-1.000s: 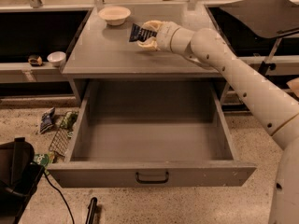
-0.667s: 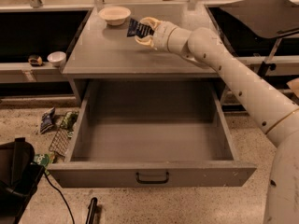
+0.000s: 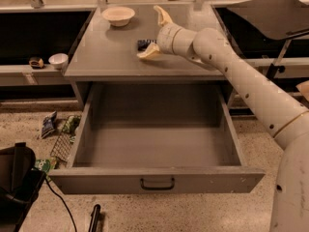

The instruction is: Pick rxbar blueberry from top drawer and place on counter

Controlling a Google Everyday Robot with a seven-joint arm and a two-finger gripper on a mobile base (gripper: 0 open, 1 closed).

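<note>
The rxbar blueberry (image 3: 143, 43) lies flat on the counter (image 3: 106, 57), a dark navy wrapper partly hidden behind my lower finger. My gripper (image 3: 154, 35) is open just above the counter, its pale fingers (image 3: 162, 15) spread on either side of the bar and not closed on it. The top drawer (image 3: 157, 178) is pulled fully out below the counter. Its inside shows nothing, and its dark bar handle (image 3: 157, 184) faces the camera.
A white bowl (image 3: 118, 15) stands at the counter's back left. A small white cup (image 3: 59, 60) sits on the left shelf. Snack packets (image 3: 48, 124) and a wire rack (image 3: 63, 146) lie on the floor at left. A black object (image 3: 14, 182) is at lower left.
My gripper was shut on the bar above the counter. Now its fingers have opened and the bar lies on the counter between them.
</note>
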